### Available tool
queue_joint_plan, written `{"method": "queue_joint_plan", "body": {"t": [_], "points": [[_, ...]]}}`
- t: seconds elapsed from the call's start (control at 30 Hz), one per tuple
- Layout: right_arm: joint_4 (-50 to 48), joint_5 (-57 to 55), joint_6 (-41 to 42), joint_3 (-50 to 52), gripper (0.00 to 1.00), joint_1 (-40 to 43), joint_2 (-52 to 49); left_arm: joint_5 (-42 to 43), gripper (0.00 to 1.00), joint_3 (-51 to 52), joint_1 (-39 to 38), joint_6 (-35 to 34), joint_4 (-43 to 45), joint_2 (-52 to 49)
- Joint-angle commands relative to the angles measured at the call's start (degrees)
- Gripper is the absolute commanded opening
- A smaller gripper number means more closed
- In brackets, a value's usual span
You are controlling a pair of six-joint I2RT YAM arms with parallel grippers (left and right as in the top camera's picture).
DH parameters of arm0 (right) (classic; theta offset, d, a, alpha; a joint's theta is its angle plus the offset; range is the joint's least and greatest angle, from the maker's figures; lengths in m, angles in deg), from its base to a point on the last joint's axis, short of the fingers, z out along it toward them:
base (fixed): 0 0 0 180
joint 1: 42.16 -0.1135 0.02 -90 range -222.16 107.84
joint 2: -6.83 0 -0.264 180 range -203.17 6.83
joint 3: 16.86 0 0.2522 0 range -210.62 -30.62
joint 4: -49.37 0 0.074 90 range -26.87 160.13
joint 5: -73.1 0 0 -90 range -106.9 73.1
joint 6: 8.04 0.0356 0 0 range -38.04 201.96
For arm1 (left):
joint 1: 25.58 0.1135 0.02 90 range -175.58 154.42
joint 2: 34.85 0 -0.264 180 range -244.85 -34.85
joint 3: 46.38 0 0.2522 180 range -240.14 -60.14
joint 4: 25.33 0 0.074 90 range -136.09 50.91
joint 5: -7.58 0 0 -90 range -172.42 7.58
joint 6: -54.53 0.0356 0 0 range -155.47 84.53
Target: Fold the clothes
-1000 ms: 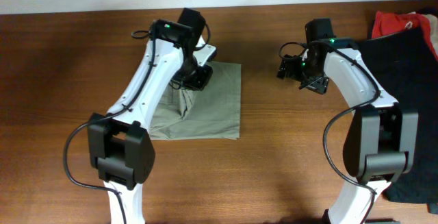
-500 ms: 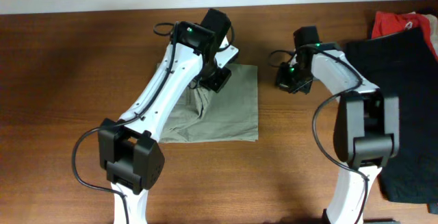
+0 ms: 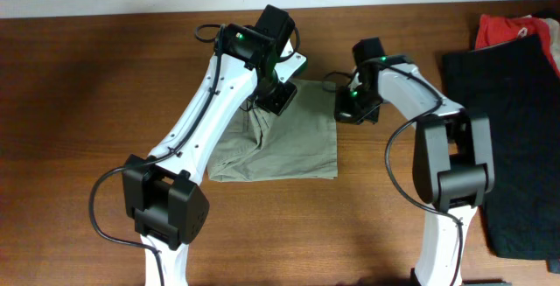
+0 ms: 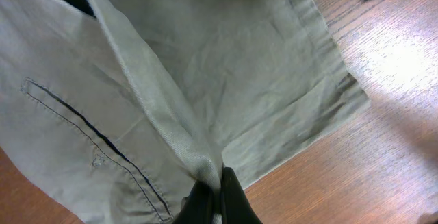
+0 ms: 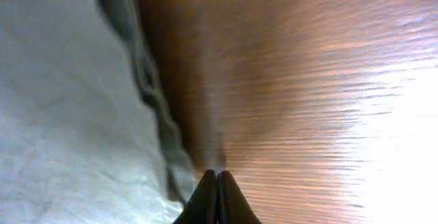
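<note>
Khaki shorts (image 3: 297, 146) lie folded into a near-square panel at the middle of the desk (image 3: 87, 102) in the overhead view, the straight right edge running away from the robot and the left side rumpled; the left end effector (image 3: 278, 100) sits over the middle of the far part, where a raised crease runs toward the near edge; the right end effector (image 3: 348, 111) hangs low just beside the far-right corner; black shorts (image 3: 516, 146) spread along the desk's right side, well apart, with a red-orange garment (image 3: 516, 31) at the far right corner. Left wrist view: the fingers are pinched on a ridge of the khaki shorts (image 4: 226, 59), which rises diagonally up-left from them; a dark-lined welt pocket (image 4: 89, 131) lies left of the ridge and bare wood shows to the right. Right wrist view, blurred: the fingers are pressed together at the cloth's dark edge, fabric to the left, wood to the right; whether they trap any cloth cannot be told.
</note>
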Motion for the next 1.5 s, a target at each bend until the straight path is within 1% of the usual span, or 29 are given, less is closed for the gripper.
{"method": "queue_joint_plan", "body": {"t": [0.0, 0.1, 0.2, 0.3, 0.4, 0.53, 0.67, 0.73, 0.87, 0.97, 1.03, 1.2, 1.37, 1.47], "points": [[1.9, -1.2, -1.0, -3.0, 0.04, 2.6, 0.2, 1.0, 0.01, -1.5, -0.2, -0.5, 0.1, 2.0], [3.5, -1.0, -1.0, -2.0, 0.04, 3.6, 0.2, 1.1, 0.01, -1.5, -0.2, -0.5, 0.2, 2.0], [0.4, -1.0, -0.6, 0.4, 0.04, 1.0, 0.1, 2.0, 0.01, -1.5, -0.2, -0.5, 0.1, 2.0], [0.0, -0.9, 1.6, 0.7, 0.04, -0.5, 0.0, 2.6, 0.01, -1.5, -0.2, -0.6, 0.3, 2.0], [-2.1, -0.9, 2.0, 2.6, 0.04, -2.2, -1.1, 7.6, 0.01, -1.5, -0.3, -0.5, 1.9, 2.0], [-2.4, -0.9, 2.4, 2.7, 0.04, -1.8, -1.6, 9.9, 0.01, -1.5, -0.6, -0.5, 1.6, 2.0], [-2.5, -0.5, 2.4, 2.7, 0.04, -1.8, -1.6, 10.4, 0.01, -1.3, -1.8, -0.5, 3.4, 2.0], [-2.7, -0.5, 2.4, 2.7, 0.04, -1.8, -1.6, 12.9, 0.01, -1.3, -2.4, -0.5, 4.1, 2.0], [-2.6, -0.3, 2.4, 2.7, 0.04, -1.3, -1.6, 12.7, 0.01, 0.3, -3.3, -0.5, 5.6, 1.8], [-2.7, 3.0, 1.7, 2.6, 0.04, 1.4, -1.6, 12.7, 0.01, 4.0, -3.5, -0.5, 8.7, 1.7], [-2.4, 5.4, -0.3, 2.6, 0.04, 2.8, -1.6, 12.7, 0.01, 6.5, -4.0, -2.0, 12.0, 1.6], [-2.3, 5.9, -0.9, 2.7, 0.04, 3.2, -1.6, 12.7, 0.01, 12.6, -4.1, -3.6, 19.7, 0.9], [-2.3, 5.9, -0.9, 2.6, 0.04, 3.3, -1.6, 13.1, 0.01, 14.1, -4.1, -3.6, 21.2, -2.5], [-2.2, 5.9, -0.9, 2.7, 0.04, 4.4, -1.6, 17.2, 0.01, 14.1, -4.1, -3.6, 22.4, -4.6]]}}
